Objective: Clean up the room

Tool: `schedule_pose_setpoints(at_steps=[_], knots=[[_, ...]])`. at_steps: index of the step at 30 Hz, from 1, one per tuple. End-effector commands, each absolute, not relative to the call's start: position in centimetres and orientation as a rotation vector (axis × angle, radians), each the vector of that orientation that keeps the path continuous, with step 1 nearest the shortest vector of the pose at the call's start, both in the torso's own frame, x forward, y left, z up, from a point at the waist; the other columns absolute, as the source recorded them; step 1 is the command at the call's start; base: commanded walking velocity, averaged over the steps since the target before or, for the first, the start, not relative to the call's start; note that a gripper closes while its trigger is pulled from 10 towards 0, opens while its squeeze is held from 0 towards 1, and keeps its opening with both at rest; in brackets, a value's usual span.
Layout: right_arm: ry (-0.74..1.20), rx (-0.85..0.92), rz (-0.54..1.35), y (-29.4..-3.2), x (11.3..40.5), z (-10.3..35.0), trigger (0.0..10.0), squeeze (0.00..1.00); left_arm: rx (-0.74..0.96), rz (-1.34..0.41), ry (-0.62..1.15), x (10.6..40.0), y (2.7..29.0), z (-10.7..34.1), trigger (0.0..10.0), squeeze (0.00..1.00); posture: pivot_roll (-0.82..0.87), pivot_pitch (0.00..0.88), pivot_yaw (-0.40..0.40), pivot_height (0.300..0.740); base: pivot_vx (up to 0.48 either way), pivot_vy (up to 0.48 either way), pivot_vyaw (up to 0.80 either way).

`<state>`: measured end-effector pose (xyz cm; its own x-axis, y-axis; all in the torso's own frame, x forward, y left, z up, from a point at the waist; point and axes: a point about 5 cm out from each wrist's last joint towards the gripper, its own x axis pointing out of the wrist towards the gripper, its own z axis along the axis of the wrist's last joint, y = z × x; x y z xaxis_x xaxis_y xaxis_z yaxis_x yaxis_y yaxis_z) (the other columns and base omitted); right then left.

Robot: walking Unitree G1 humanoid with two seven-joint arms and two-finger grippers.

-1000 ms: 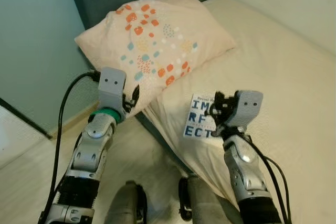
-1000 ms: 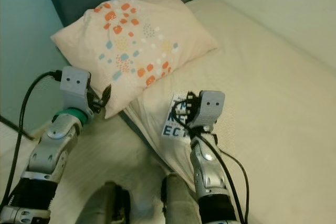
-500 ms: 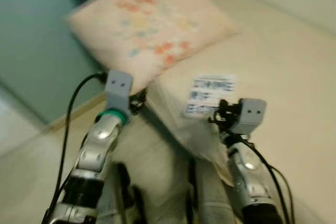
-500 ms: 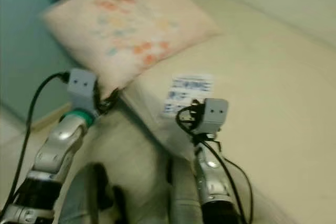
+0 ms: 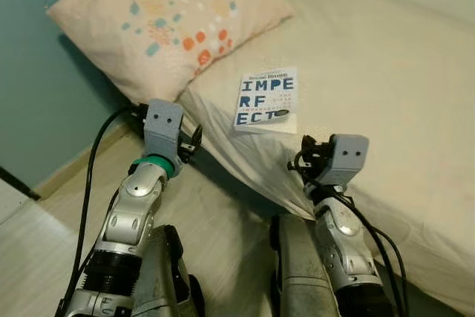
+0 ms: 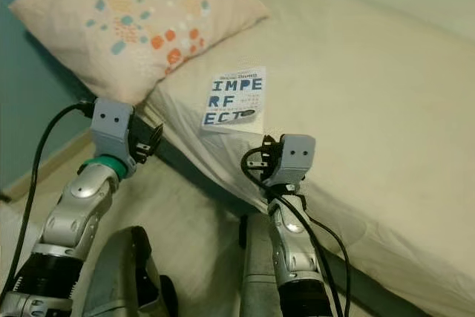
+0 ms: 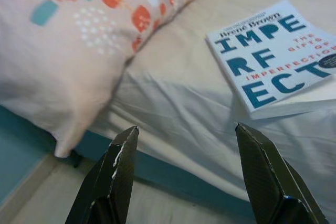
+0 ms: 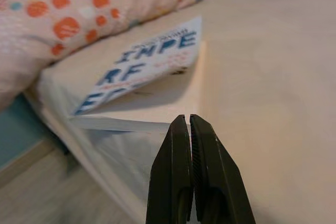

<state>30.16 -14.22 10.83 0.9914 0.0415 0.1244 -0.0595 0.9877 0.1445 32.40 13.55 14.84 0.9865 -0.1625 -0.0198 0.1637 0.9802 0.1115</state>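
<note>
One paperback book (image 5: 266, 99) lies flat on the bed (image 5: 386, 72), face up near the mattress corner, just beside the lower edge of the pillow (image 5: 163, 16) but not touching it as far as we can tell. Its cover is white with large blue block letters, and its long axis runs away from us, the top of the title pointing toward the far side of the bed. The bed wears a smooth cream sheet, slightly wrinkled where it drapes over the corner; the pillow is soft, pale peach, dotted with orange, teal and white spots. Our left gripper (image 7: 184, 177) hangs low beside the bed's edge, its jaws spread wide with nothing between them, facing the corner of the mattress. Our right gripper (image 8: 190, 171) hovers just short of the book, its jaws pressed together and holding nothing. A pale floor (image 5: 208, 228) lies below both arms.
</note>
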Motion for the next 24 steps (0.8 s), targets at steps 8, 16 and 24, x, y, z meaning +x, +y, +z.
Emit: schedule_pose_setpoints(at_steps=[8, 16, 24], knots=[[-0.115, 0.148, 0.051, -14.2, 30.0, 10.6, 10.0, 0.0, 0.124, -0.164, 0.019, 32.4, 13.6, 14.7, 10.0, 0.0, -0.12, 0.163, 0.052, 0.486, 0.0, 0.0, 0.0], [-0.2, 0.177, 0.231, -11.9, 29.5, 12.5, 10.0, 0.0, 0.133, -0.16, 0.014, 32.3, 13.6, 14.7, 10.0, 0.0, -0.12, 0.164, 0.054, 0.471, 0.0, 0.0, 0.0], [-0.258, 0.333, 0.302, -10.4, 30.0, 15.1, 10.0, 0.0, 0.304, -0.243, -0.066, 32.5, 12.2, 15.0, 10.0, 0.0, -0.11, 0.17, 0.05, 0.471, 0.0, 0.0, 0.0]])
